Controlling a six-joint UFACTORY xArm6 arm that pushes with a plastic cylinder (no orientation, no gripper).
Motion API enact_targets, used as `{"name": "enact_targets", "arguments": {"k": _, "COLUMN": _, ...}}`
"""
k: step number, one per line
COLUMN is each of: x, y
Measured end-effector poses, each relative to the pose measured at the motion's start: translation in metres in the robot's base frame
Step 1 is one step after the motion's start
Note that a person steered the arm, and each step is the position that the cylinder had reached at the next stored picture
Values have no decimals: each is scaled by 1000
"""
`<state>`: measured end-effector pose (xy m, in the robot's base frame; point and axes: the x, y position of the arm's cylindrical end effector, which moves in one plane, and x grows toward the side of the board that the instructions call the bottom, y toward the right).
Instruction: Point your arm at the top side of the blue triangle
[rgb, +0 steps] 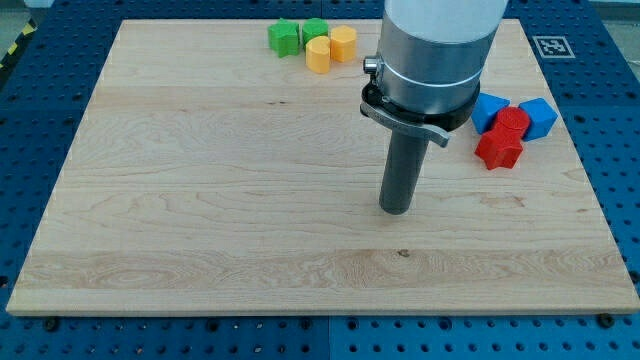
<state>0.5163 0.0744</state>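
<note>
— Across the pale wooden board (200, 200), what stands largest?
— The silver-and-black arm (435, 50); its dark rod ends at my tip (396, 211), right of centre. No jaws exist to open or close.
— And the blocks?
— At two o'clock from my tip, well apart: a blue triangle-like block (487, 108), touching two red blocks (513, 119) (498, 148), with another blue block (540, 117) beside. At eleven o'clock: two green blocks (284, 38) (315, 30) and two yellow cylinders (318, 55) (343, 44).
</note>
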Motion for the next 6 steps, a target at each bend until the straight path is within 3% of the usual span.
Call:
{"name": "enact_targets", "arguments": {"k": 1, "x": 0, "y": 0}}
{"name": "enact_targets", "arguments": {"k": 4, "x": -154, "y": 9}}
{"name": "enact_targets", "arguments": {"k": 6, "x": -195, "y": 112}}
